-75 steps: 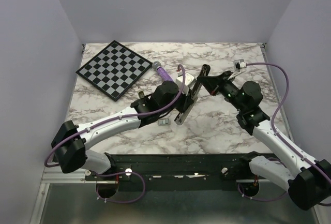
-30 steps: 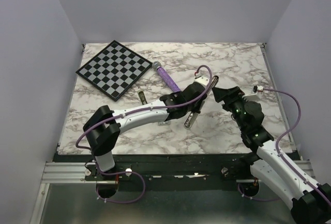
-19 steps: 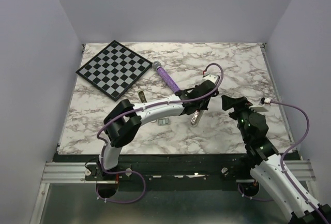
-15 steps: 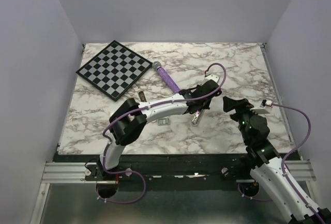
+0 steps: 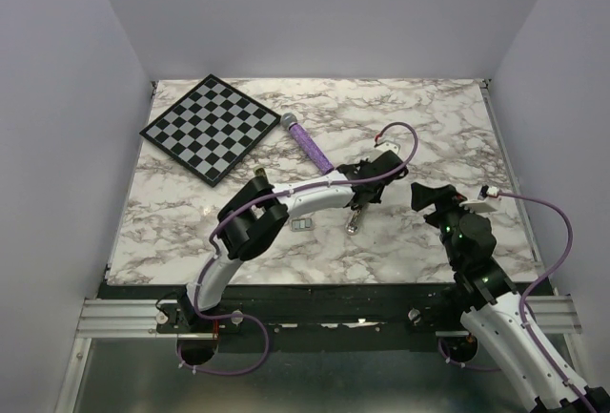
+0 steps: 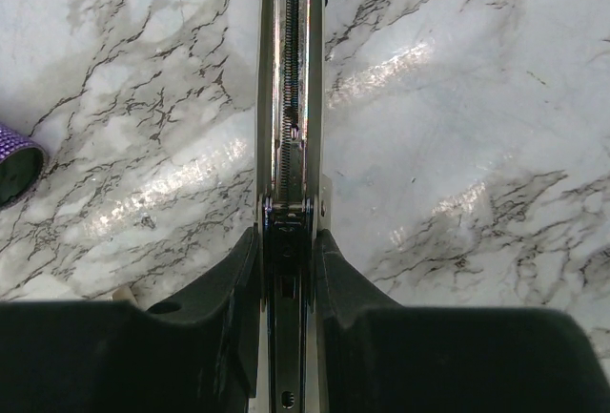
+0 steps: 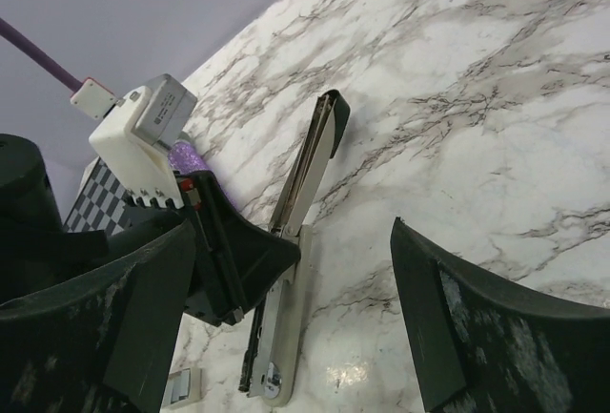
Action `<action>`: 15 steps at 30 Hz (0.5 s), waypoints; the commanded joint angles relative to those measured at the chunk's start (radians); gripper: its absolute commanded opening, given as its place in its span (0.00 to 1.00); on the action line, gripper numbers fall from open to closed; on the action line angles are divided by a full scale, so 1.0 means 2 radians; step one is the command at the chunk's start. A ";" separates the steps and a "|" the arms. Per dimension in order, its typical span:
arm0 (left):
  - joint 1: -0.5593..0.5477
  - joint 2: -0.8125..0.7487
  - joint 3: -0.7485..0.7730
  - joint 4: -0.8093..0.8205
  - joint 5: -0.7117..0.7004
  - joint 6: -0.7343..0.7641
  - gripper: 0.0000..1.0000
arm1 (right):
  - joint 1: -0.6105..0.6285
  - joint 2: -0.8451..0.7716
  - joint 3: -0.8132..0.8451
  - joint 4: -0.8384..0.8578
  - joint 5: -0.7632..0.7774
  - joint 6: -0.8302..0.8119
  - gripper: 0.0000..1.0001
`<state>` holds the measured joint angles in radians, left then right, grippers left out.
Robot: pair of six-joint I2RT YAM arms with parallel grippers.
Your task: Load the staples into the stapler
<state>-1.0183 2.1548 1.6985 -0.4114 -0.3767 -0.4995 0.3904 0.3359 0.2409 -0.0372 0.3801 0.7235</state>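
L claw is closed narrow on the stapler, its fingers clamping either side of the metal staple rail. The rail runs straight away from the wrist cam.

Stapler is hinged open. Its base lies flat on the marble tabletop and the black-tipped top arm is angled up.

R claw is spread wide w/ nothing in it. It hangs just right of the stapler, not touching.

Staples, a small flat grey block, lie on the tabletop left of the stapler, near it but apart, close by the L arm's forearm.

Purple microphone lies behind the L arm. Chessboard sits at the far-left corner, well apart from the rest.
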 commanded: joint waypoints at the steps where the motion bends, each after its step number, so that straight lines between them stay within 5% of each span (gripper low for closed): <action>1: 0.008 0.012 0.027 0.006 -0.018 -0.006 0.00 | -0.001 0.001 -0.007 -0.009 0.005 -0.009 0.90; 13: 0.016 0.062 0.068 -0.012 -0.006 -0.019 0.00 | -0.001 -0.002 -0.006 -0.010 -0.002 -0.022 0.90; 15: 0.017 0.067 0.069 -0.015 -0.006 -0.018 0.07 | -0.001 -0.002 -0.005 -0.010 -0.001 -0.025 0.90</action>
<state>-0.9867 2.2597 1.8008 -0.4381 -0.3767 -0.5159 0.3904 0.3355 0.2398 -0.0479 0.3786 0.6994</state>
